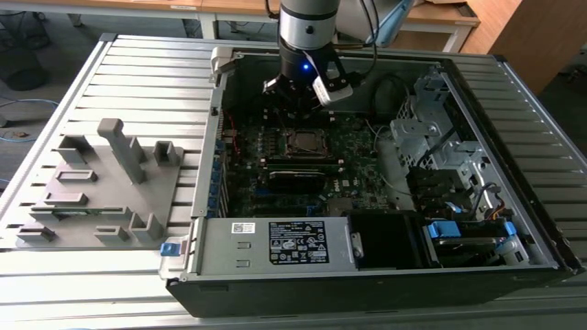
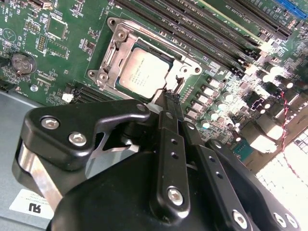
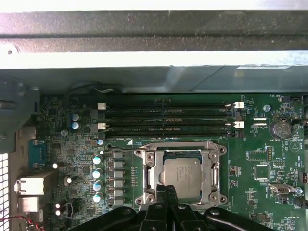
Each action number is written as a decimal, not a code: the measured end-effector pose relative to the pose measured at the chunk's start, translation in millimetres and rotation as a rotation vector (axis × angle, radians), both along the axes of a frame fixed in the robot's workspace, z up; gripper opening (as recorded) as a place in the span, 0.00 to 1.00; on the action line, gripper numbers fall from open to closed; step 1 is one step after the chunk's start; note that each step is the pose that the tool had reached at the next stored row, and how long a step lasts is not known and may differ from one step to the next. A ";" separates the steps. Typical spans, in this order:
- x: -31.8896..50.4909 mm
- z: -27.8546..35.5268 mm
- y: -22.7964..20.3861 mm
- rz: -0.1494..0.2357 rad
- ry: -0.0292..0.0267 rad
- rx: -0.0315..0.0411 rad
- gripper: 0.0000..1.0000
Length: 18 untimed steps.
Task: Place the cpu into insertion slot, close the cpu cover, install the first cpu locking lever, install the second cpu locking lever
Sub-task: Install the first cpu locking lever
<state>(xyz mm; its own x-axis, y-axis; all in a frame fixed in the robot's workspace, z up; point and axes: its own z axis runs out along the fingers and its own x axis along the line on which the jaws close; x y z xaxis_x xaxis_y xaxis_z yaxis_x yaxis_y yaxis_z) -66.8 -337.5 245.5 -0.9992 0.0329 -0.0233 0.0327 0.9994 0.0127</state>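
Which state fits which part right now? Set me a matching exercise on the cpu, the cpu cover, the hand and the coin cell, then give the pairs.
Column one:
1. cpu
2. cpu cover
3. hand
4. coin cell

Column two:
A. round silver disc on the motherboard, apart from the chip
B. lying flat, framing the chip
C. fingertips together at the cover's edge
D. seated, grey top showing through the window

Pairs: 1-D, 2-B, 3-C, 4-A

Grey cpu [image 3: 182, 171], silvery cpu cover [image 3: 148, 174], green motherboard [image 3: 250, 139], black hand [image 3: 166, 190].
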 end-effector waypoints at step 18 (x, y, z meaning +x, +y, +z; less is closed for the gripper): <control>-6.6 8.3 0.0 0.000 -0.0001 0.0000 0.11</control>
